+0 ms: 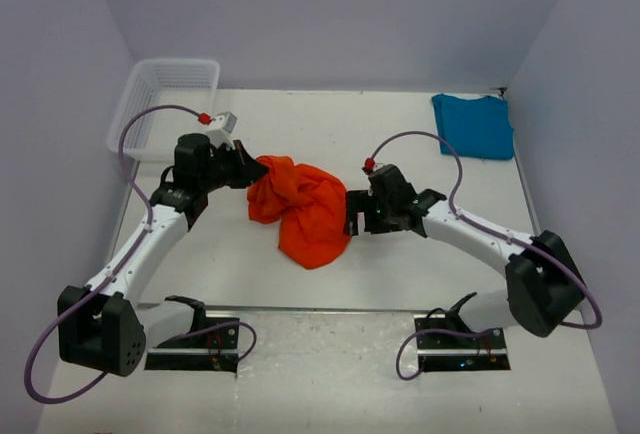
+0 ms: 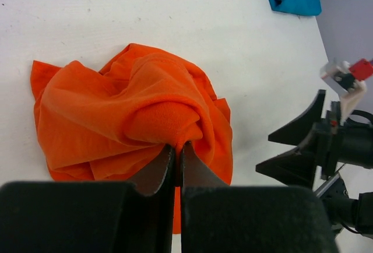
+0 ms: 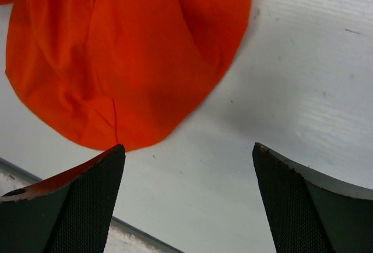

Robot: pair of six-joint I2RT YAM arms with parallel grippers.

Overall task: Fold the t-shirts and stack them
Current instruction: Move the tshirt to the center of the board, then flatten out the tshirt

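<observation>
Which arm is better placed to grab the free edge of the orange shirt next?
The right arm: its jaws stand open right at the orange shirt's right edge. The left arm's jaws are shut on a bunched fold of it.

I see the orange shirt (image 1: 300, 209) bunched in a crumpled heap, to the right of the basket (image 1: 165, 104) and nearer me. One bulging fold on its basket side is pinched in the left gripper (image 2: 176, 148). Its near end spreads out as a smooth rounded lobe. The teal shirt (image 1: 475, 124) lies folded flat, far right of the basket and level with it.
</observation>
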